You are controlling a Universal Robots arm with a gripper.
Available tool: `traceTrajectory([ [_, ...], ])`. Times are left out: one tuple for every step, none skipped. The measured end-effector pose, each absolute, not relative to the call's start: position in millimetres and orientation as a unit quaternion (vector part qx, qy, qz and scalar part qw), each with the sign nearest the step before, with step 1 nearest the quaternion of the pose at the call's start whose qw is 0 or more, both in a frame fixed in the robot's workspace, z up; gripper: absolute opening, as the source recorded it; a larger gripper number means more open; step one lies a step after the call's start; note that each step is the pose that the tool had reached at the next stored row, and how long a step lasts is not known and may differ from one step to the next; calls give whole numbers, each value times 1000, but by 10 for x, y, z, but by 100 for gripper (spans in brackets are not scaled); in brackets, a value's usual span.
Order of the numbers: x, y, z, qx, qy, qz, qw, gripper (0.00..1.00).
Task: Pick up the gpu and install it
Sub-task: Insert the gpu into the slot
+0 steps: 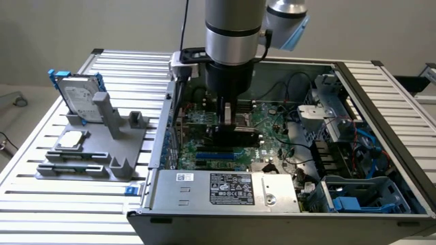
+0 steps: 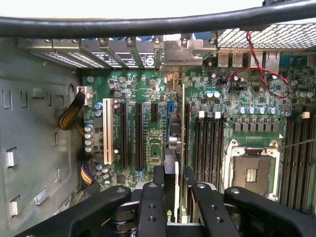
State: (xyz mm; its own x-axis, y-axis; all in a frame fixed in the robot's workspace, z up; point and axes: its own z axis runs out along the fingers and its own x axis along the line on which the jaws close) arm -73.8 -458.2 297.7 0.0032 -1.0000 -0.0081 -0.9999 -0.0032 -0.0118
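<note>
Black tool is clenched on the gpu, which the wrist view shows edge-on above the slots of the motherboard. Exterior view shows its black face low inside the open case, side walls well apart.

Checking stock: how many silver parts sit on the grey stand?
2: the hard drive upright at the back of the grey stand, the square chip flat before it. Others may be hidden.
</note>
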Motion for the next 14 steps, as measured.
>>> traceTrajectory([
  [-740, -4584, 2971, -708, 706, -1, 7, 26],
  [-742, -4588, 2966, -708, 706, -1, 7, 26],
  [-745, -4591, 2960, -708, 706, -1, 7, 26],
  [-749, -4594, 2954, -708, 706, -1, 7, 26],
  [-754, -4599, 2950, -708, 706, -1, 7, 26],
  [-756, -4604, 2945, -708, 706, -1, 7, 26],
  [-759, -4608, 2939, -708, 706, -1, 7, 26],
  [-762, -4611, 2933, -708, 706, -1, 7, 26],
  [-765, -4615, 2926, -708, 706, -1, 7, 26],
  [-768, -4621, 2922, -708, 706, -1, 7, 26],
  [-771, -4626, 2917, -708, 706, -1, 7, 26],
  [-774, -4632, 2913, -708, 706, -1, 7, 26],
  [-778, -4637, 2908, -708, 706, -1, 7, 26],
  [-783, -4639, 2902, -708, 706, -1, 7, 26],
])
